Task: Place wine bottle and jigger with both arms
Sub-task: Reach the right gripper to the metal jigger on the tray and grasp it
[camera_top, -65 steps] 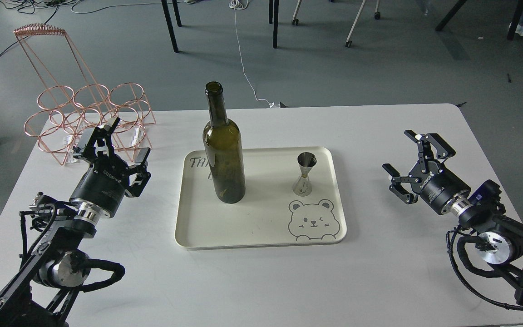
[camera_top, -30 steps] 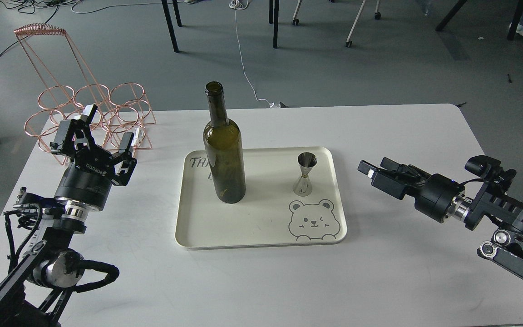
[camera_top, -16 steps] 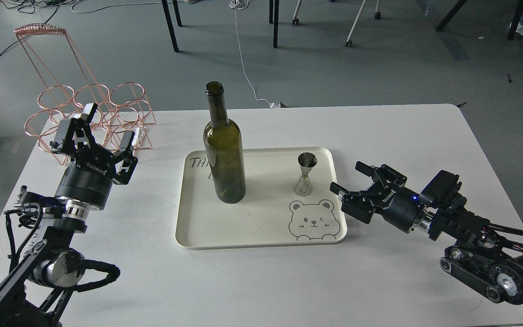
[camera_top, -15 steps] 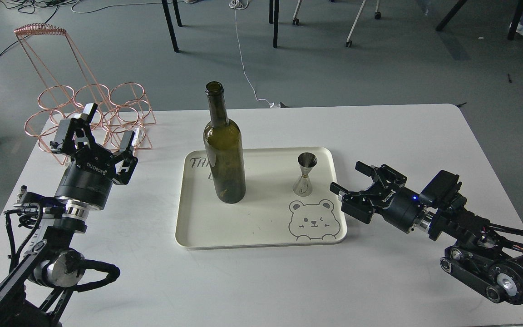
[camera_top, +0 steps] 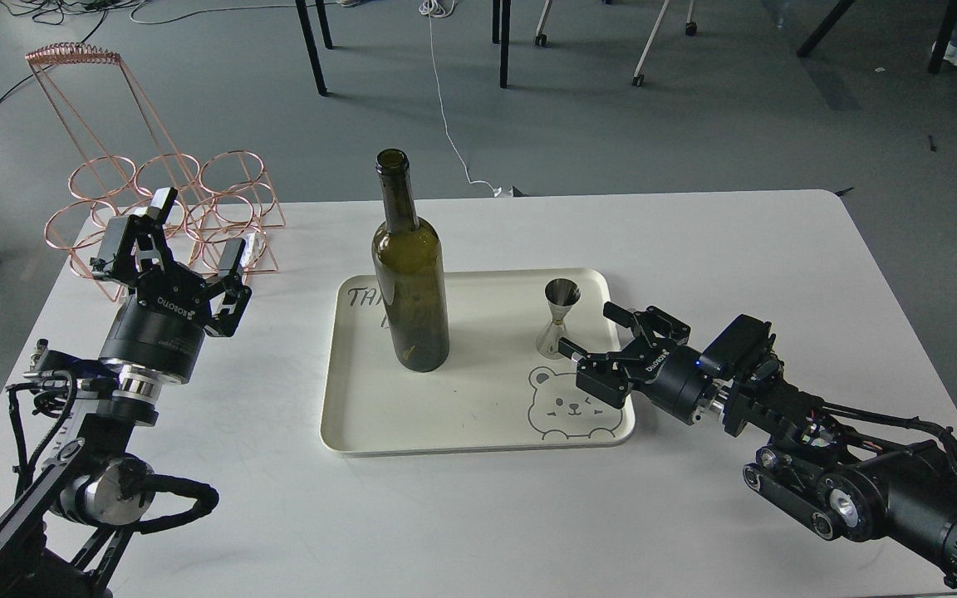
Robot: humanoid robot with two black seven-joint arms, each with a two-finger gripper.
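Note:
The dark olive-green wine bottle (camera_top: 410, 274) stands upright on the left part of the cream tray (camera_top: 445, 415). The small silver jigger (camera_top: 559, 320) stands upright on the tray's right part, above a printed bear face. My right gripper (camera_top: 593, 330) is open, low over the tray's right edge, its fingers just right of the jigger and apart from it. My left gripper (camera_top: 184, 232) is open and empty, raised over the table's left side, well left of the bottle.
A copper wire bottle rack (camera_top: 154, 208) stands at the table's back left, just behind my left gripper. The white table (camera_top: 478, 515) ends at a rounded corner at the back right. Chair legs and cables are on the floor beyond.
My right arm has swung in from the table's right side and reached left, bringing its open gripper to the tray beside the jigger. My left gripper rose a little, then held still.

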